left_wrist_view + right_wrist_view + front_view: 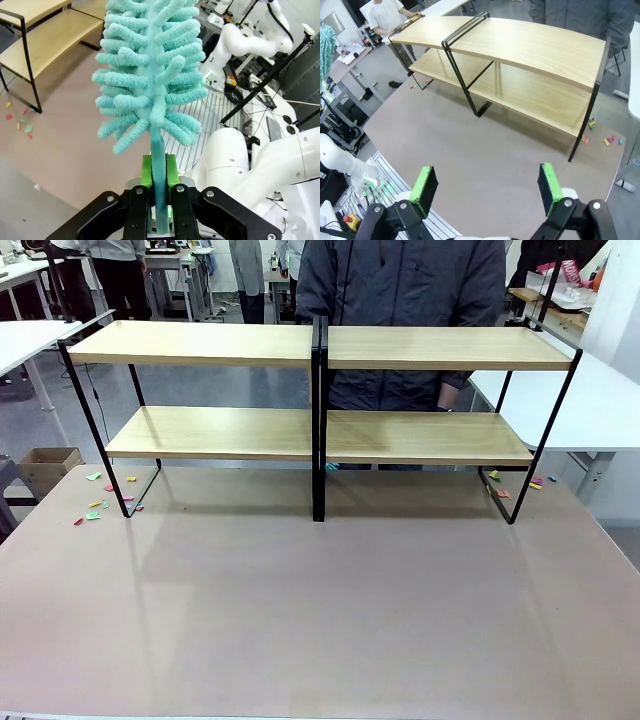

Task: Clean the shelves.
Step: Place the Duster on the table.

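Front view shows the shelves (318,390) standing across the far half of a brownish table (320,610), a wide two-tier rack of light wooden boards on a thin black frame with a black upright at its middle, and a person in a dark jacket (400,300) standing just behind it. Small coloured paper scraps (100,502) lie on the table beside the rack's left foot, and a few more (520,485) lie by its right foot. From the left wrist view, the left gripper (159,182) is clamped on the flat teal handle of a fluffy teal duster (150,70), the green pads (146,170) pressing the handle from both sides while the chenille head stands up above the fingers. In that view the shelves (45,35) sit in the upper left corner, well apart from the fingers and off to the side of the duster head, with scraps (20,120) on the table beneath their near leg. From the right wrist view, the right gripper (485,187) has its green-padded fingers (426,187) spread wide with nothing between them. The shelves (520,55) lie ahead of and above those fingers across a bare stretch of table, well apart from them, with the black central upright to the left of the gripper's midline.
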### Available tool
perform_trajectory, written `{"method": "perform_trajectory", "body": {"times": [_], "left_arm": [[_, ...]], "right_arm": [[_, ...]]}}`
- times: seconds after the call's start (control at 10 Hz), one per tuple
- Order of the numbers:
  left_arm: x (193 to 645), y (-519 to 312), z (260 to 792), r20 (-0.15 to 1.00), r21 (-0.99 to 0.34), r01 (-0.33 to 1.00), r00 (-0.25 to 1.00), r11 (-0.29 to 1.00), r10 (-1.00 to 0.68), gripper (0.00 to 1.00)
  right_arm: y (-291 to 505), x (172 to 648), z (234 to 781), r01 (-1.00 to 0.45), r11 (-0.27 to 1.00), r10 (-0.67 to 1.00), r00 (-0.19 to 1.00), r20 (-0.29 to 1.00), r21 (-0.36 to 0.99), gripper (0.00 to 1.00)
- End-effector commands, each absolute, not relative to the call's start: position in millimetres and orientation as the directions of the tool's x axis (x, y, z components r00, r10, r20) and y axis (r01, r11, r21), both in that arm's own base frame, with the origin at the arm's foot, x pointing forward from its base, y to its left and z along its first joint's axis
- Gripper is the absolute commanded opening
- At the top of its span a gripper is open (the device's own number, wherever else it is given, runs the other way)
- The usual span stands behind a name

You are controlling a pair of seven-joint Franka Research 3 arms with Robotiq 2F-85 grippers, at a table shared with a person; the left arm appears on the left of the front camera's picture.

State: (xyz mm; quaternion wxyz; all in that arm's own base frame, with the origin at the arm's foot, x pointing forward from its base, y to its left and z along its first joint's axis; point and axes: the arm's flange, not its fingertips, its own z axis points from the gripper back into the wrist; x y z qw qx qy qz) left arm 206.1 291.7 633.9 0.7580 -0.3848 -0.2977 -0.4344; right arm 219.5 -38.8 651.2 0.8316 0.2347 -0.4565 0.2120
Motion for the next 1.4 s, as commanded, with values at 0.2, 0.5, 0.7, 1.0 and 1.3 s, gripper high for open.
{"method": "perform_trajectory", "body": {"times": [0.2,0.5,0.7,1.0,1.3], "left_arm": [[201,289,629,0.791,-0.309,0.9,0.423,0.308,-0.443,0.13],[230,270,638,0.788,-0.389,0.916,0.384,0.094,-0.481,0.13],[249,228,629,0.726,-0.51,0.859,0.4,-0.048,-0.56,0.13],[262,164,588,0.617,-0.624,0.779,0.438,-0.067,-0.654,0.13],[274,103,546,0.538,-0.677,0.729,0.395,-0.102,-0.745,0.13]], "right_arm": [[-39,220,651,-0.578,0.791,0.137,0.487,0.862,0.201,1.0],[-21,228,649,-0.691,0.67,0.184,0.51,0.84,0.272,1.0],[14,236,603,-0.639,0.501,0.145,0.727,0.671,0.584,1.0],[48,224,539,-0.379,0.493,-0.005,0.899,0.438,0.783,1.0],[45,222,494,-0.215,0.468,-0.095,0.952,0.291,0.857,1.0]]}}
